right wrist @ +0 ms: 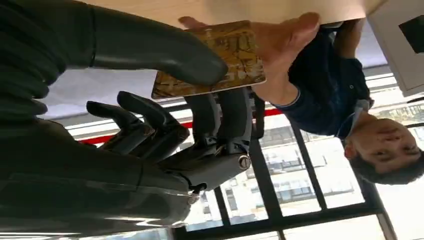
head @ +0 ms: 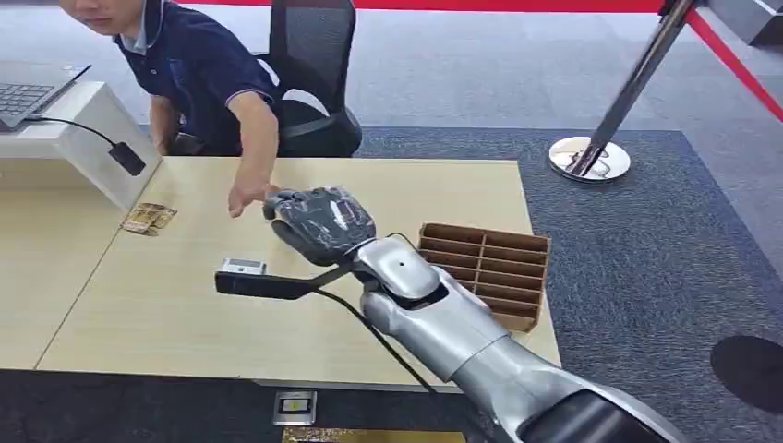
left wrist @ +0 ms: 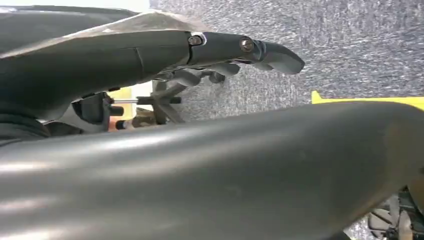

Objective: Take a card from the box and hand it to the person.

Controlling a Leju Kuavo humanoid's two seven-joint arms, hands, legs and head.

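My right hand [head: 316,224] is stretched out over the middle of the table and pinches a gold-patterned card [right wrist: 215,57] between its thumb [right wrist: 165,47] and dark fingers [right wrist: 227,117]. The person's hand [head: 249,196] reaches in from the far side and lies against the card, seen close as an open palm [right wrist: 287,45] behind it. The brown slotted card box [head: 485,272] stands on the table's right edge, beside my forearm. My left hand [left wrist: 240,50] hangs over grey carpet, fingers stretched out, holding nothing.
Two more gold cards [head: 148,218] lie at the table's left edge. A small grey device [head: 243,267] sits near the table's middle. A white stand with a laptop [head: 28,92] is at the left; an office chair [head: 309,74] and a barrier post [head: 591,152] stand behind.
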